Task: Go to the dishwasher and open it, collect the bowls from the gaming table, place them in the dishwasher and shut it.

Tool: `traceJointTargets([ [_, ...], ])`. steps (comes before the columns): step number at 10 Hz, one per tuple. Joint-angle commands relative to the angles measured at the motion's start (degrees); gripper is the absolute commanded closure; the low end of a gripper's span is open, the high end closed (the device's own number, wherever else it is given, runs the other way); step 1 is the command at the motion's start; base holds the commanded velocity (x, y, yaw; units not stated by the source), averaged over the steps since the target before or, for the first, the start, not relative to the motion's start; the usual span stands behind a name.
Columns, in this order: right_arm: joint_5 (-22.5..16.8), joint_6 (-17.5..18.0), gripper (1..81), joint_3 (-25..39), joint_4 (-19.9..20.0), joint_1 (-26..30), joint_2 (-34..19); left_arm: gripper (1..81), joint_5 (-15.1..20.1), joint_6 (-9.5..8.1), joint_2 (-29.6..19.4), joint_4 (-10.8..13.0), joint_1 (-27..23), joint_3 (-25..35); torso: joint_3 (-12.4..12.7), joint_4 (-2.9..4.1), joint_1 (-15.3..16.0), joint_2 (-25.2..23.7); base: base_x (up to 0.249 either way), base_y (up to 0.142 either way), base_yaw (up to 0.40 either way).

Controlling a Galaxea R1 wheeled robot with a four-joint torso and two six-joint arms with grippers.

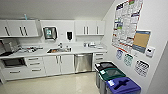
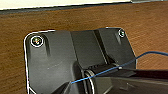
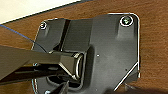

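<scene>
The dishwasher (image 1: pixel 83 62) stands straight ahead across the room. Its steel front is set under the white counter (image 1: pixel 82 50), between white cabinet doors (image 1: pixel 58 64) and a stack of drawers (image 1: pixel 99 57), and its door is closed. The bowls and the gaming table are out of view. Both wrist views look down past the robot's dark plate onto a brown wood-grain surface (image 2: pixel 75 20) (image 3: pixel 152 50), with a pale strip along one edge. A thin blue cable (image 2: pixel 150 53) crosses the left wrist view.
A sink (image 1: pixel 58 50) sits in the counter left of the dishwasher. Three bins stand along the right wall: black (image 1: pixel 105 66), green (image 1: pixel 112 73) and blue (image 1: pixel 123 86). Posters (image 1: pixel 127 22) cover that wall. Pale floor (image 1: pixel 57 85) stretches towards the cabinets.
</scene>
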Motion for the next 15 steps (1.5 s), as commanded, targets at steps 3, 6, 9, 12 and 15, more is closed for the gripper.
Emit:
traceJointTargets([
  [3,-2.6,-0.26,1.0,0.37,-0.55,3.13,-1.11,1.0,2.48,0.36,-0.51,0.08,-3.43,0.58,0.0,0.0,0.02,0.0,0.101,0.0,0.0],
  [6,-2.6,-0.26,1.0,0.37,-0.55,3.13,-0.93,1.0,2.48,0.36,-0.78,0.08,-3.43,0.57,0.0,0.0,0.0,0.0,0.106,0.0,0.0],
  [9,-2.6,-0.26,1.0,0.28,-0.55,3.13,-0.93,1.0,2.48,0.36,-0.69,0.08,-3.43,0.49,0.0,0.0,0.02,0.02,0.111,0.0,0.0],
  [12,-2.6,-0.26,1.0,0.28,-0.55,3.22,-1.02,1.0,2.48,0.36,-0.78,0.08,-3.43,0.57,0.0,0.0,0.02,0.02,0.108,0.0,0.0],
  [15,-2.6,-0.26,1.0,0.28,-0.64,3.22,-1.02,1.0,2.48,0.36,-0.78,0.08,-3.43,0.49,0.0,0.0,0.0,0.0,0.098,0.0,0.0],
])
